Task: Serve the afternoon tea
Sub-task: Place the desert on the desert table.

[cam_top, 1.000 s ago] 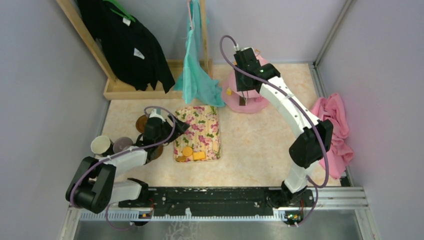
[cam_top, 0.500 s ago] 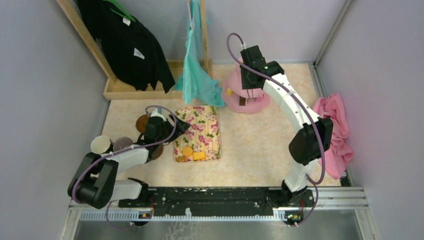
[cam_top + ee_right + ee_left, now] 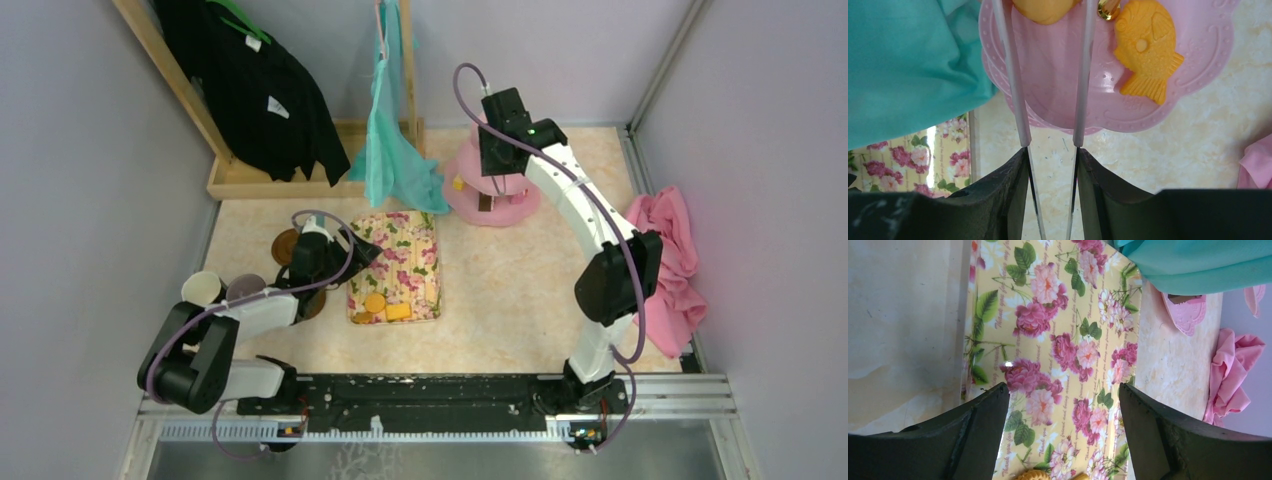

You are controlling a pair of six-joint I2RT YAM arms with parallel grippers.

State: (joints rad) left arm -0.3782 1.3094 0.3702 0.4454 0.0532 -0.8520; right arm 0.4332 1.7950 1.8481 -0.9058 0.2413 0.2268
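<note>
A cream marbled table (image 3: 520, 290) sits inside pale lilac walls, with a teal garment (image 3: 908, 60) hanging down at the back. The right pincer (image 3: 1047, 35) hangs directly over the top tier of the pink three-tier stand (image 3: 520, 208), its 2 thin blades pointing down at the plate. A yellow snack (image 3: 1045, 9) lies between the blade tips and fills the gap. I cannot tell whether it is pinched or already let go. Just right of the blades a fish-shaped orange snack (image 3: 1144, 47) lies flat on the same tier, so this looks like the placing step of loading the stand. The garment hangs close on this pincer's left, and a careless lift could snag it.

The left pincer (image 3: 1063, 390) is spread wide with nothing between its jaws. It hovers low over the floral tray (image 3: 1058, 305), probably waiting its turn. Back toward its own wrist, 3 snacks lie on the tray: two round orange snacks (image 3: 374, 302) and a yellow block (image 3: 398, 312). Further to its left, beside its arm, stand the cream mug (image 3: 201, 290) and mauve-grey mug (image 3: 245, 290), near a brown saucer (image 3: 284, 245). Neither mug is on a saucer, so much of the serving looks undone.
</note>
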